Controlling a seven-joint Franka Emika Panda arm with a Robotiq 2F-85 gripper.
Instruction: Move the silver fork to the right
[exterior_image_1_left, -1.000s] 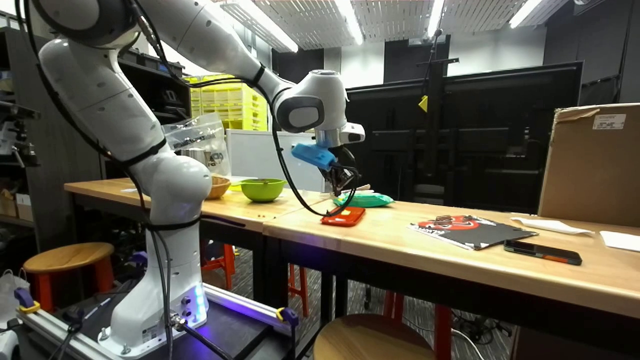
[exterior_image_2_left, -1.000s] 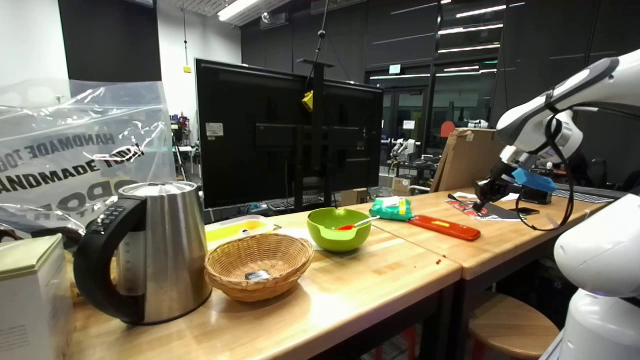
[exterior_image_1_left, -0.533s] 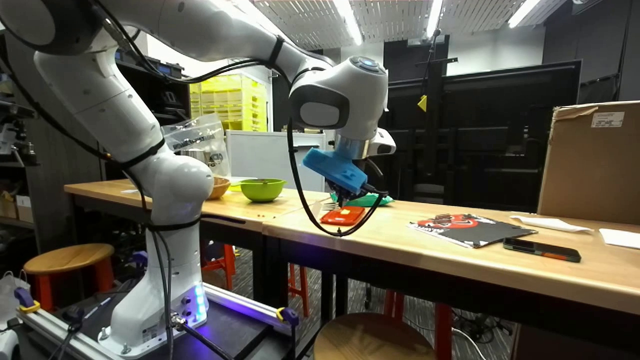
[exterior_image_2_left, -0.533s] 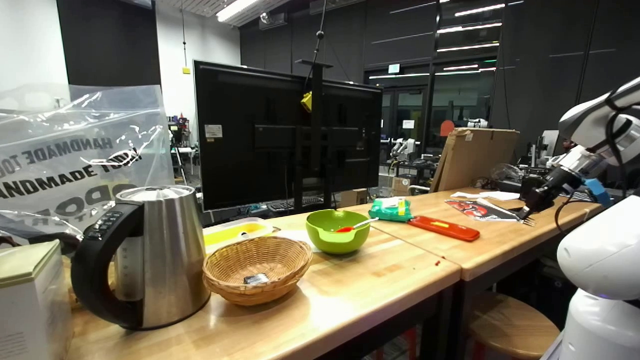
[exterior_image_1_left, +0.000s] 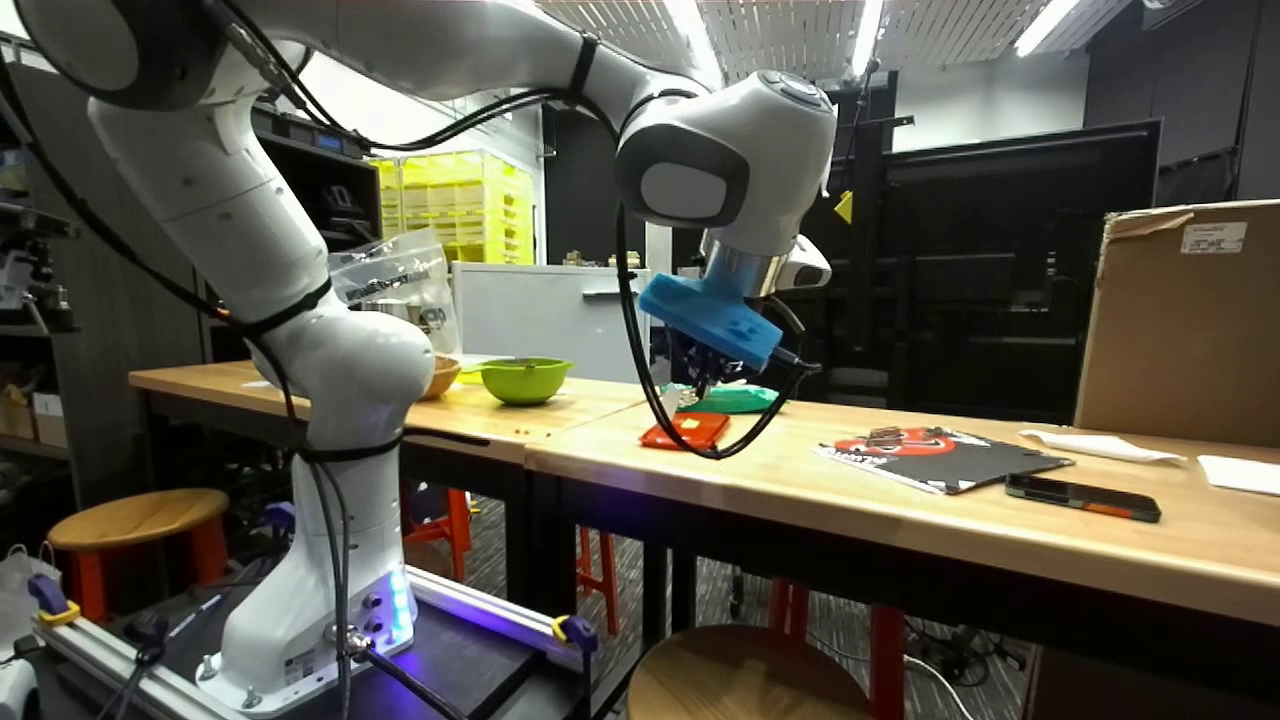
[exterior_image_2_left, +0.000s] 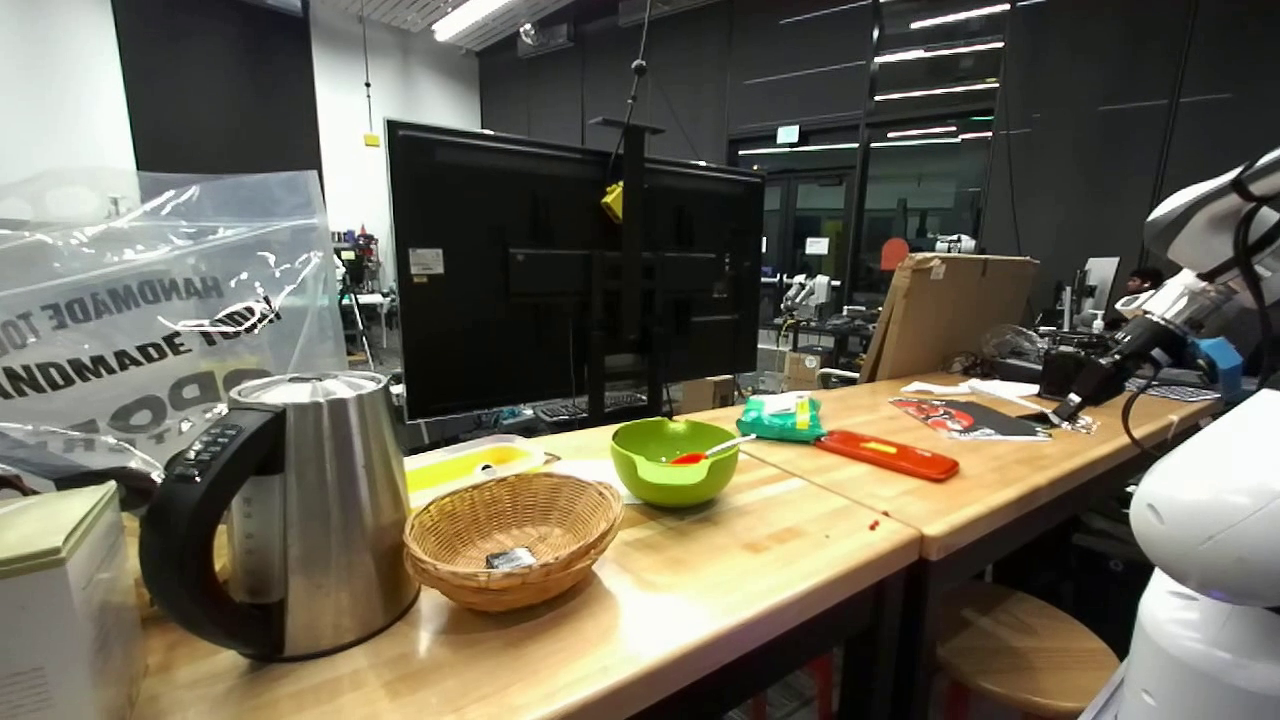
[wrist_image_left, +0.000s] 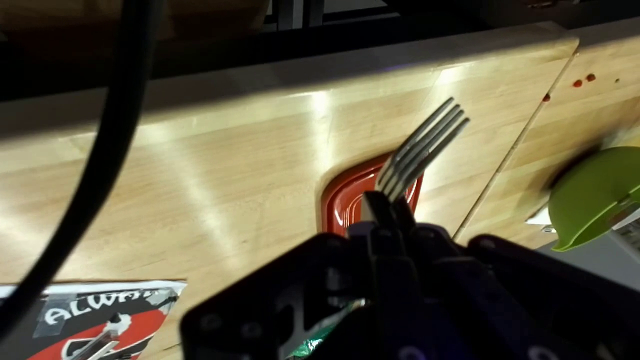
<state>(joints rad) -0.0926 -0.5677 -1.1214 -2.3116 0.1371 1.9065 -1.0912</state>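
Observation:
The silver fork is held between the black fingertips of my gripper in the wrist view. Its tines point away from the fingers toward the upper right; its handle is hidden behind the fingers. In an exterior view my gripper is above the right part of the table, with the fork's tines just beyond the tips. In an exterior view the gripper is seen partly behind the blue mount and cable, and the fork there is small and hard to make out.
A red case and a green packet lie beside a green bowl. A wicker basket and a kettle stand farther left. A black-and-red printed sheet, a phone and a cardboard box are also there.
My gripper has moved rightward in both exterior views, first quickly, then a little more and slightly up, with the fork in it. The objects on the table have not moved.

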